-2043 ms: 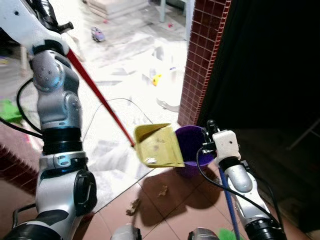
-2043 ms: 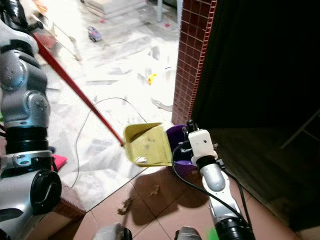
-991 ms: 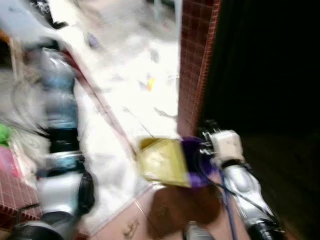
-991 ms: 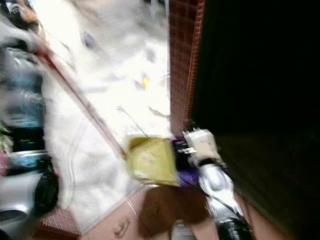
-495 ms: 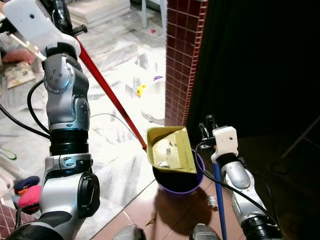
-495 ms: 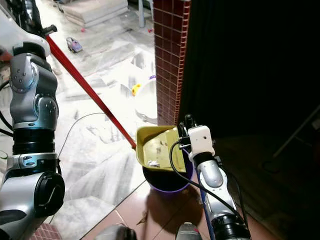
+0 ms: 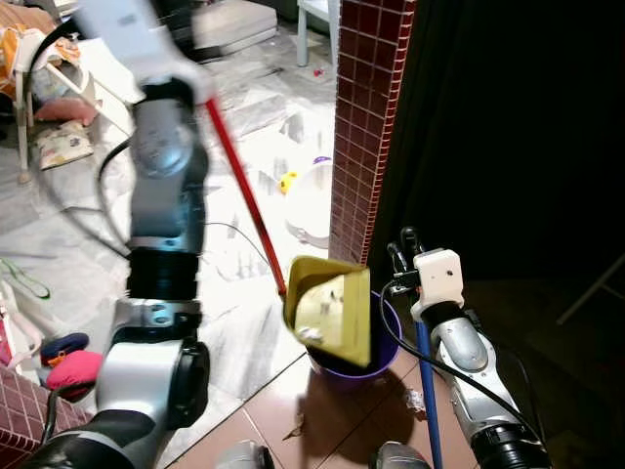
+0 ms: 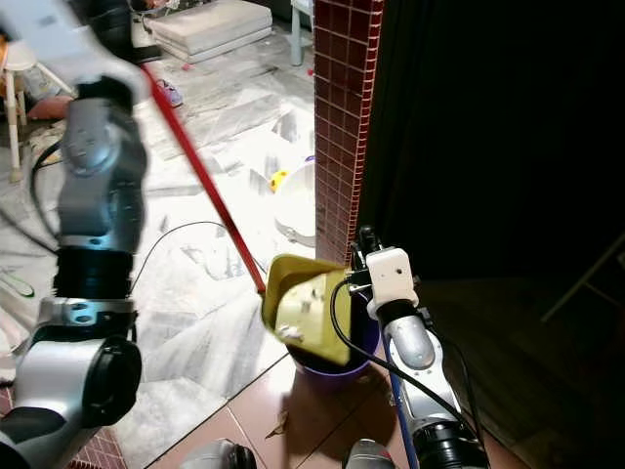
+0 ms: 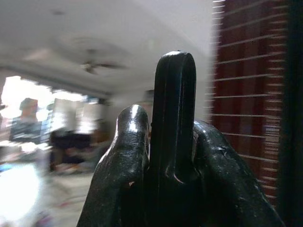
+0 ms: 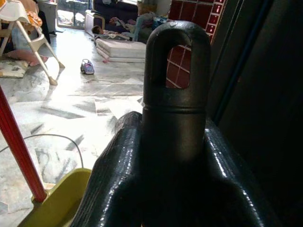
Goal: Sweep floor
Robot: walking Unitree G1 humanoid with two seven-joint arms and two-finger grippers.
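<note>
Dustpan hangs tipped steeply over the purple bin beside the brick pillar; your left gripper has its fingers pressed around its red handle. Your right gripper clamps the broom handle. Emptying looks only just begun, and scraps on the tiles remain to sweep.

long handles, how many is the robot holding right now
2: the red dustpan handle in the left gripper, and the blue broom handle in the right gripper.
</note>
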